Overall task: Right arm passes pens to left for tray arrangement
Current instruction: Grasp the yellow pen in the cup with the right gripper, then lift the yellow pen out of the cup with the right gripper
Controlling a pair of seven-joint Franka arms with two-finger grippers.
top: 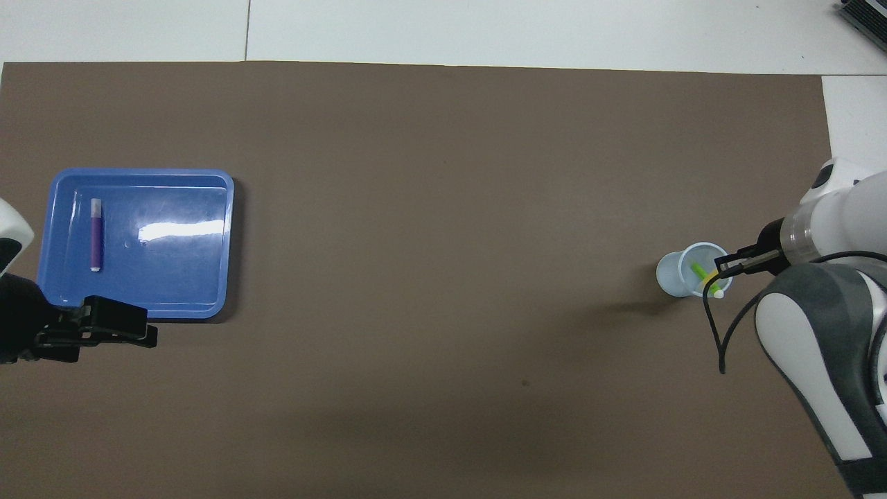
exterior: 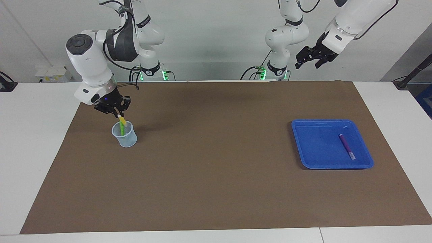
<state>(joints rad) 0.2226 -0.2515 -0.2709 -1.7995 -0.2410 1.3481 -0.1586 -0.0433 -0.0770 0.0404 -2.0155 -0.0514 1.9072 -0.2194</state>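
Purple pen (exterior: 346,146) already in tray (exterior: 303,148); R gripper (exterior: 115,114) clamped on yellow pen (exterior: 122,121), lifting from cup (exterior: 125,138), green pen (exterior: 121,129) left; L gripper (exterior: 310,60) fingers apart, waiting

The bottom part of the green pen (exterior: 122,129) sits down inside the see-through cup (exterior: 125,139), so it looks blurry through the wall. The yellow pen (exterior: 122,120) has its top pinched in the right claw (exterior: 115,114), and that bit is covered. In the overhead view, the left arm (top: 14,305) and the right arm (top: 831,326) are cut off by the picture's edges. The purple pen (exterior: 347,146) is too small to read any marks.
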